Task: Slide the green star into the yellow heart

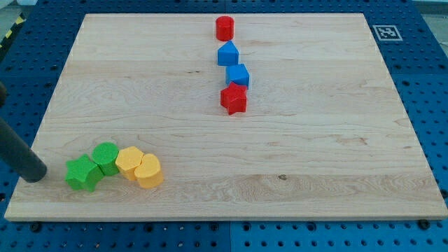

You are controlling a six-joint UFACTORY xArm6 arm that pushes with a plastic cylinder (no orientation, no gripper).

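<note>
Four blocks bunch near-left on the wooden board [294, 140]: green star [83, 173], green cylinder [106, 157], yellow hexagon-like block [129, 162], yellow heart [148, 171]. My tip [35, 174], a bare rod with no pincer, sits just left of the star. Pushing right risks driving the cylinder and hexagon along, knocking the heart away.

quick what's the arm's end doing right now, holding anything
My tip: a bare rod, holding nothing, just left of the green star, not touching.

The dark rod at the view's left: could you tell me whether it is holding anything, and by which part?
Nothing is held. My tip rests on the wooden board, just left of the green star block, apart from it.
</note>
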